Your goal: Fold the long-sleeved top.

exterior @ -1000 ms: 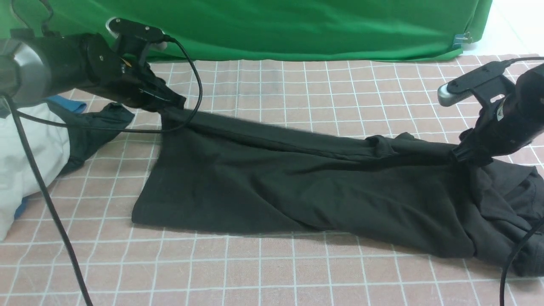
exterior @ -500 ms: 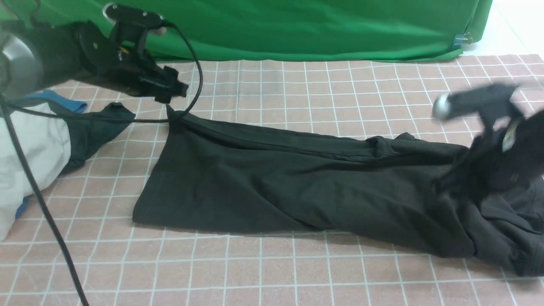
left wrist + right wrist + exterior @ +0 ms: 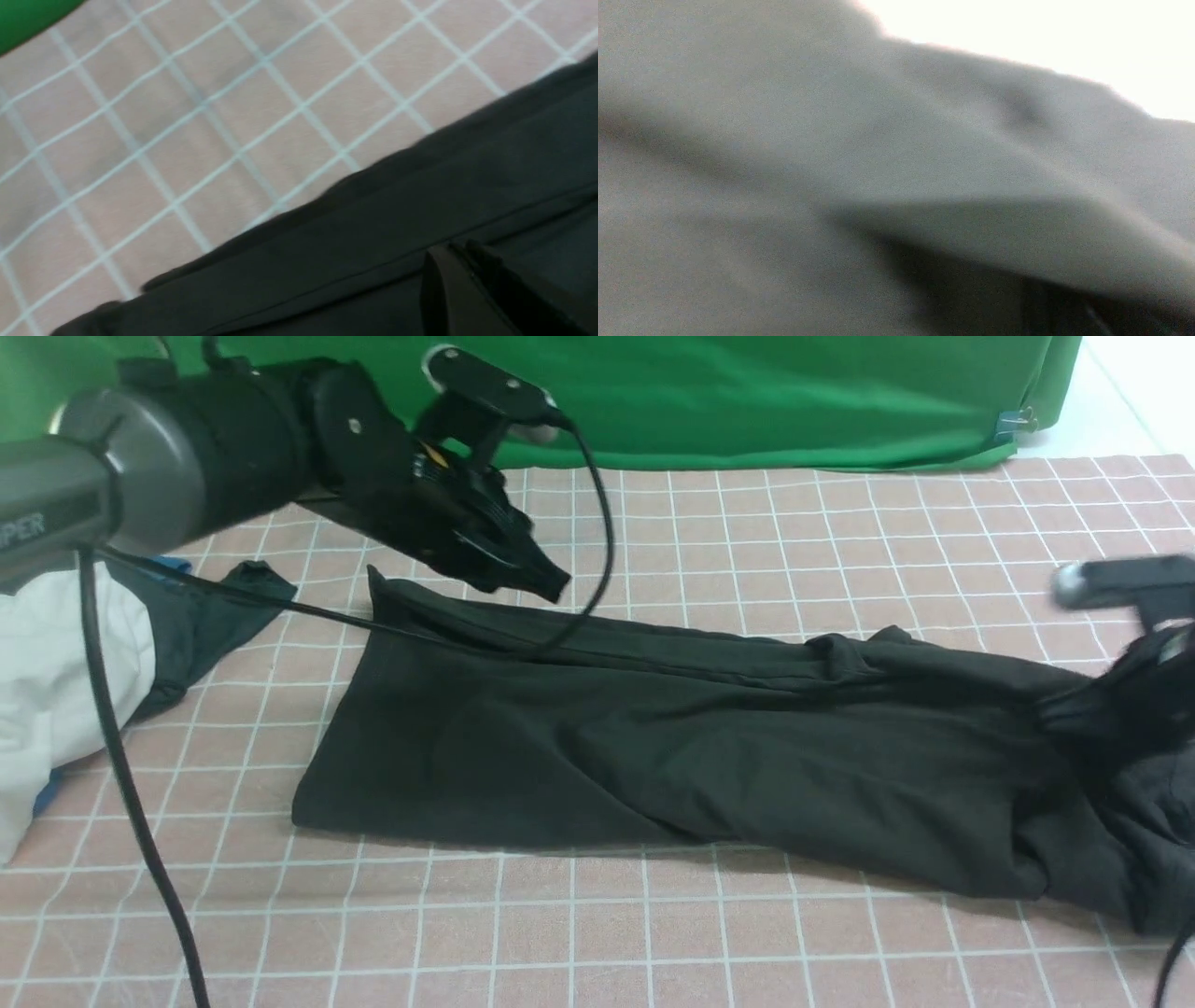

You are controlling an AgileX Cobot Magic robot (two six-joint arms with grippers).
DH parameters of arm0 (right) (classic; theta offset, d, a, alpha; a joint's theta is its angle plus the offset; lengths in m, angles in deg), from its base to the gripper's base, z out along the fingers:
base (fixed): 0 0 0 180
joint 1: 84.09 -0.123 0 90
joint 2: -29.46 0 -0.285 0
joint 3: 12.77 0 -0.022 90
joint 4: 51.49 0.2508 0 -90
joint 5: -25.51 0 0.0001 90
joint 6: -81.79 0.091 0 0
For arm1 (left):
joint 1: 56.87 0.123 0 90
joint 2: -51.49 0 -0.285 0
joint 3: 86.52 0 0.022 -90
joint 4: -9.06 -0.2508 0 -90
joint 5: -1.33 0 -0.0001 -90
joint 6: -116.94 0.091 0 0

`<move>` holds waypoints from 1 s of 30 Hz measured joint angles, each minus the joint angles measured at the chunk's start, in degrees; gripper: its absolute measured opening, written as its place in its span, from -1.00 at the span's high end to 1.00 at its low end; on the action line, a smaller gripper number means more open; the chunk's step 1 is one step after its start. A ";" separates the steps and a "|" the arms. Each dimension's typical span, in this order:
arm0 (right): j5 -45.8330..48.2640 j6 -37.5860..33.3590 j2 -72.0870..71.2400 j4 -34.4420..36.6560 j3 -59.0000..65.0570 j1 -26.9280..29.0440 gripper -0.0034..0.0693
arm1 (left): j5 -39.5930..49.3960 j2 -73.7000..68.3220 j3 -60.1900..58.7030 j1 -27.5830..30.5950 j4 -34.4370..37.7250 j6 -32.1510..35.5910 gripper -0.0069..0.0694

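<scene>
Moved: left claw [image 3: 544, 582] carried rightward along far edge of long-sleeved top [image 3: 653, 747]; jaws together, empty.
Right claw [image 3: 1074, 707]: blurred at bunched end; grip undeterminable.
Axis: left-right, reaching counter [image 3: 653, 933] right edge.

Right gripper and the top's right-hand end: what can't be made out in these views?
Front view, right gripper: motion-blurred at the right edge; whether it is open or shut, and any grip on the long-sleeved top, is unclear.
Right wrist view: only out-of-focus cloth close to the lens.
Front view, top's right end: cut off by the frame edge and bunched behind the gripper.
</scene>
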 joint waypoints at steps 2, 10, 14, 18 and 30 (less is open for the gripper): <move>1.40 0.39 -1.43 -0.40 -0.97 1.77 0.57 | 0.76 0.00 0.00 -0.05 0.00 0.04 0.77; 7.20 1.39 -7.34 1.89 -1.32 0.25 -0.13 | 1.97 0.00 0.00 0.01 -0.05 0.06 0.77; 6.14 1.39 -7.34 1.68 -1.32 0.44 -0.53 | 2.39 0.00 0.00 0.07 -0.05 0.11 0.77; 4.48 0.27 -7.34 1.08 -1.32 1.31 -0.64 | 2.73 0.00 0.00 0.08 -0.17 0.11 0.77; -8.98 -4.85 0.73 0.90 -1.36 3.14 -0.68 | 2.79 0.00 0.00 0.08 -0.02 0.11 0.77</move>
